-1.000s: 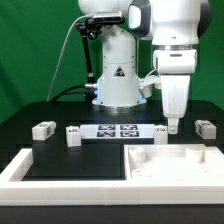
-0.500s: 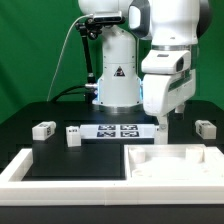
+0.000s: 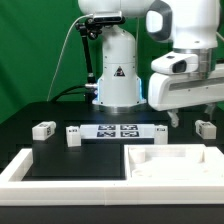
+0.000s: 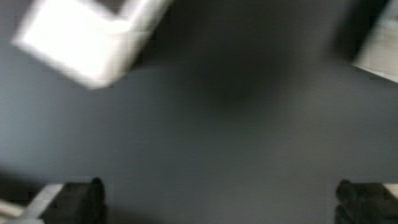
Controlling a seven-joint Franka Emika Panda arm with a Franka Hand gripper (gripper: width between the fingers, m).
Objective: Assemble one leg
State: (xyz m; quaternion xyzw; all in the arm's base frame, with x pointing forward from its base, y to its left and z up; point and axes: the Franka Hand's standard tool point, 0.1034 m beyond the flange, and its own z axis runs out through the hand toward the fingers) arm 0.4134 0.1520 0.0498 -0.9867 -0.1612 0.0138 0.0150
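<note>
Several small white legs with tags stand on the black table: one at the exterior view's left (image 3: 42,129), one beside it (image 3: 72,135), one right of the marker board (image 3: 160,133) and one at the far right (image 3: 205,129). My gripper (image 3: 198,114) hangs above the table between the two right legs, with its hand turned broadside. The blurred wrist view shows the gripper (image 4: 222,200) open and empty, its dark fingertips (image 4: 79,200) wide apart over bare table. A white block (image 4: 89,40) and a second white edge (image 4: 377,50) show there; I cannot tell which legs they are.
The marker board (image 3: 118,130) lies in front of the robot's base (image 3: 117,85). A large flat white panel with recesses (image 3: 180,165) lies at the front right. A white frame (image 3: 40,170) runs along the front left.
The gripper has moved away from beside the leg right of the marker board. It has swung toward the exterior view's right, and its hand has turned broadside. No leg has moved.
</note>
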